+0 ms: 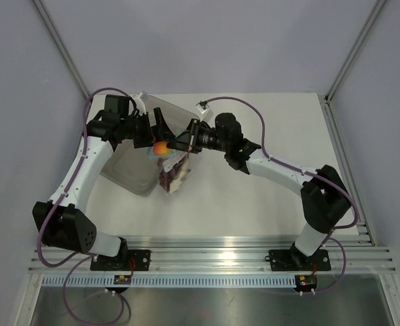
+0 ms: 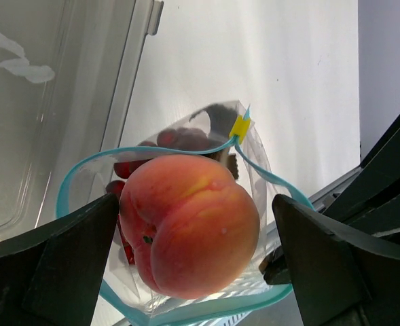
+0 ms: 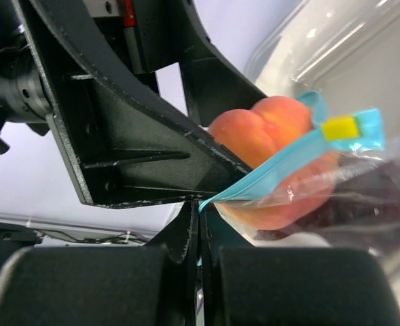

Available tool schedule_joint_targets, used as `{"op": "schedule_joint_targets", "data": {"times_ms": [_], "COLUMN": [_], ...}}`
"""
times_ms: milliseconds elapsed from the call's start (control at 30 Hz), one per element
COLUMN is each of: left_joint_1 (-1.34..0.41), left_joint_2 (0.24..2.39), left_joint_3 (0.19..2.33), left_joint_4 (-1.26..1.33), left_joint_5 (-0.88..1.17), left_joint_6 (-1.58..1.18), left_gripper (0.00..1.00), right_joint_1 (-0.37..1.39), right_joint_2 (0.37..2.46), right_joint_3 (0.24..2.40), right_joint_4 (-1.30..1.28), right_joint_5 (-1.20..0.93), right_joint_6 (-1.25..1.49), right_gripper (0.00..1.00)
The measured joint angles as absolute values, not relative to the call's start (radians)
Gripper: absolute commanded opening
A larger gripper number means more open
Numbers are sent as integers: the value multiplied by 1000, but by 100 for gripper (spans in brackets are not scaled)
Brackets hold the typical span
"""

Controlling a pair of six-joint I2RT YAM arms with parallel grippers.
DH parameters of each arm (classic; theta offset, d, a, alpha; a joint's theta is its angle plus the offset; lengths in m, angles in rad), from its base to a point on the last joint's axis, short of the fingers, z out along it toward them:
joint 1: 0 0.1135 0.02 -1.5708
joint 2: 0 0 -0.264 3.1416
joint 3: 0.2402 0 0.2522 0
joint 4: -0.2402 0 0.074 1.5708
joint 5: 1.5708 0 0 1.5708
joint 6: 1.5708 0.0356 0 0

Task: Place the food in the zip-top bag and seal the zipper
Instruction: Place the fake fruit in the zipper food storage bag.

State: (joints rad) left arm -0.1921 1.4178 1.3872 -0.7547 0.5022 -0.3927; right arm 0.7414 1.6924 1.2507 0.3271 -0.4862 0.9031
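The peach [image 1: 160,147] sits in the open mouth of the clear zip-top bag [image 1: 174,173], over the left part of the table. In the left wrist view the peach [image 2: 189,227] lies between the wide-apart fingers of my left gripper [image 2: 194,204], with a gap at the right finger. Dark red grapes [image 2: 186,139] lie deeper inside the bag. The teal zipper [image 2: 84,166] loops around the fruit and carries a yellow slider [image 2: 240,127]. My right gripper [image 3: 200,210] is shut on the zipper [image 3: 288,159] edge and holds the bag's mouth up beside the peach [image 3: 267,136].
A large translucent grey tray [image 1: 128,170] lies just left of the bag, under my left arm. Aluminium frame posts [image 1: 64,47] rise at the back corners. A metal rail [image 1: 213,258] runs along the near edge.
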Motion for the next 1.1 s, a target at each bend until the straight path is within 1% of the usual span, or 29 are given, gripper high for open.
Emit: {"op": "schedule_joint_targets", "data": {"times_ms": [400, 867, 1100], "left_joint_1": [-165, -110, -83], "left_joint_2": [1431, 1431, 1405], "left_joint_3": [1458, 1480, 1479], "left_joint_4": [-785, -819, -814], "left_joint_5": [500, 459, 440], "left_joint_6": [-389, -389, -391], "left_gripper": [99, 99, 99], "right_joint_1": [744, 743, 743], "right_joint_2": [1720, 1730, 1735], "right_joint_3": [1222, 1212, 1211], "right_joint_4": [521, 619, 628], "right_joint_5": [-499, -507, -517], "right_joint_6": [954, 976, 981], "right_gripper": [0, 0, 0]}}
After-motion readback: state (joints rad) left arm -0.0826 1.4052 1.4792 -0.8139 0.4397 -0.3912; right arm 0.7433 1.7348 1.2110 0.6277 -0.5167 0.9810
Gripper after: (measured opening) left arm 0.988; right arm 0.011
